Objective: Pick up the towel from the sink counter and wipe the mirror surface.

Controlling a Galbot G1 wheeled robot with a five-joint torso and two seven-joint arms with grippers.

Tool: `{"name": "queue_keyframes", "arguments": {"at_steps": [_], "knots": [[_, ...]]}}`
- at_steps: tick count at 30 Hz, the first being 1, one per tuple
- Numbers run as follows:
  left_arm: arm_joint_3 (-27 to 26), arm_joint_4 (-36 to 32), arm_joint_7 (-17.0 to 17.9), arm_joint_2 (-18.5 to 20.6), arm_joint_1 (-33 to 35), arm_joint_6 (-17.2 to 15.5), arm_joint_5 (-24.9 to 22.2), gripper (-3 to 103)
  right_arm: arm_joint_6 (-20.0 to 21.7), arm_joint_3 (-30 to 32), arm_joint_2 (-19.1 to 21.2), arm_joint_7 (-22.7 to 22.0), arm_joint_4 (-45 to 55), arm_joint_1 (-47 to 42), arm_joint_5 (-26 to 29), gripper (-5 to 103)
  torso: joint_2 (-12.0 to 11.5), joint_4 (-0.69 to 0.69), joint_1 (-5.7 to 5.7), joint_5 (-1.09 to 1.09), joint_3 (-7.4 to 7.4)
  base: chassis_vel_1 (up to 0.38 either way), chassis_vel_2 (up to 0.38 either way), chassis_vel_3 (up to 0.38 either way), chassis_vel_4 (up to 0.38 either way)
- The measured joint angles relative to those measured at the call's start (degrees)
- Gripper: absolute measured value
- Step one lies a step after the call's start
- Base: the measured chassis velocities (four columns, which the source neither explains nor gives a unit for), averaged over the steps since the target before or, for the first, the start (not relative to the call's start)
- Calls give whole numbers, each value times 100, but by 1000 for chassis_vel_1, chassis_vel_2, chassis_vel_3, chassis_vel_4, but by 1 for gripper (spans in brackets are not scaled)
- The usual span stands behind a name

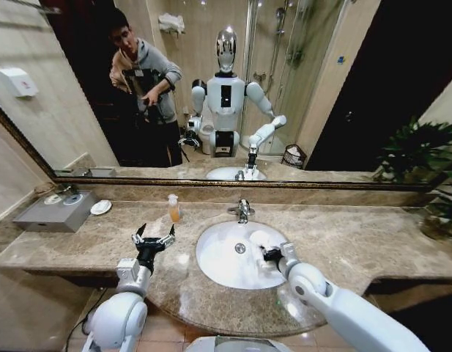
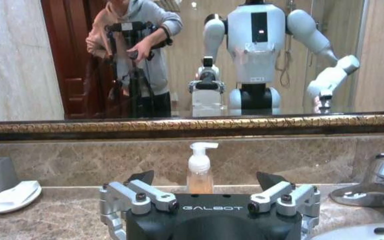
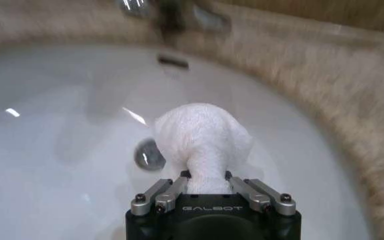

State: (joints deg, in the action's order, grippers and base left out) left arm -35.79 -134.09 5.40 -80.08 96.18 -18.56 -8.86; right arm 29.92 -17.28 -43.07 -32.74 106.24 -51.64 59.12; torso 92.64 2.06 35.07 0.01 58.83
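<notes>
A: Scanning left to right. We have a grey box (image 1: pixel 53 213) and a white soap dish (image 1: pixel 101 207) at the far left of the sink counter (image 1: pixel 372 242). The soap pump bottle (image 1: pixel 173 209) stands by the backsplash.

B: Left gripper (image 1: pixel 154 237)?

A: Hovering over the counter in front of that bottle, fingers spread apart, nothing in them. Looks idle.

B: And the towel?

A: The towel (image 3: pixel 204 141) is clamped in our right gripper (image 3: pixel 205 181), jaws closed on one bunched end, the rest sticking out ahead. It's over the white basin (image 1: pixel 218 257), near the drain (image 3: pixel 149 154), below the faucet (image 1: pixel 242 210).

B: Progress?

A: We'd call the pickup done. The mirror surface (image 1: pixel 343 88) is untouched; the towel sits well below it. Lift and wipe remain.
</notes>
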Motion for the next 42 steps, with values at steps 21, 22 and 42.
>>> {"name": "queue_keyframes", "arguments": {"at_steps": [21,22,42], "knots": [[0,0,0,0,0,0,0,100,10,-597,-814,419,-1617,658,-882,18,3,-2,-1,-4,-3,0,0,0,0],[0,0,0,0,0,0,0,100,12,-606,-937,428,-1645,655,-870,18,3,-2,-1,-2,-2,0,0,0,0],[0,0,0,0,0,0,0,100,-245,-1233,-1725,361,-1478,1006,-513,18,1,-1,0,1,0,0,0,0,0]]}}
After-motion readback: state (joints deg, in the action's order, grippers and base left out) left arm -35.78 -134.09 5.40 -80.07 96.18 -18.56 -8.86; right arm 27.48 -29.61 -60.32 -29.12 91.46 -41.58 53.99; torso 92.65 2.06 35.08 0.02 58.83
